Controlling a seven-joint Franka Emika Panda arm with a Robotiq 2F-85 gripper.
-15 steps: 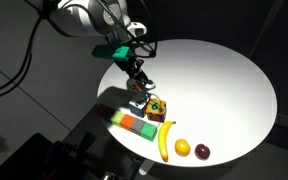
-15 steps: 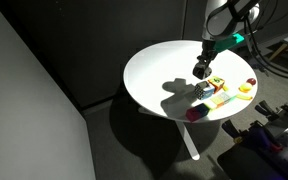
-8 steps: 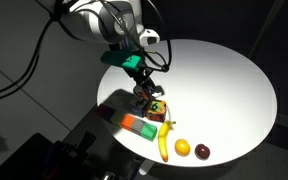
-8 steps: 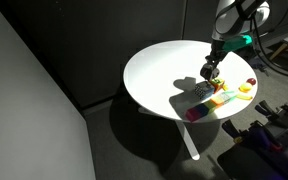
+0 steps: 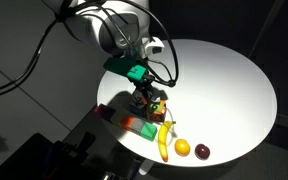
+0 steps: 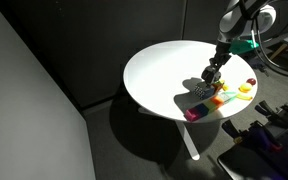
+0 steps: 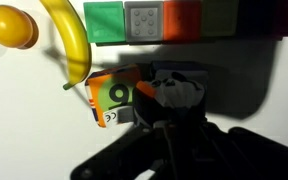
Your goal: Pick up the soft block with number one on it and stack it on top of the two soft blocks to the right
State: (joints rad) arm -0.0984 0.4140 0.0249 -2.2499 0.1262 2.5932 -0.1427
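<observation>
My gripper [image 7: 169, 108] is shut on the soft block with number one [image 7: 176, 90], which looks dark grey-blue in shadow; its number does not show. It hangs above the green-orange cube marked 6 [image 7: 111, 97], well above the table. In both exterior views the gripper [image 5: 144, 97] [image 6: 210, 82] is over the pair of cubes [image 5: 158, 106] [image 6: 219, 97] near the table's edge. The dark-teal cube is partly hidden by the gripper and the held block.
A long green-orange-red bar [image 7: 164, 20] [image 5: 134, 125] lies next to the cubes. A banana [image 7: 74, 45] [image 5: 165, 140], an orange [image 7: 9, 27] [image 5: 182, 148] and a dark plum [image 5: 202, 152] lie along the round white table's [image 5: 224, 70] edge.
The arm has moved with the held block towards the two cubes and come lower; it now sits above them.
</observation>
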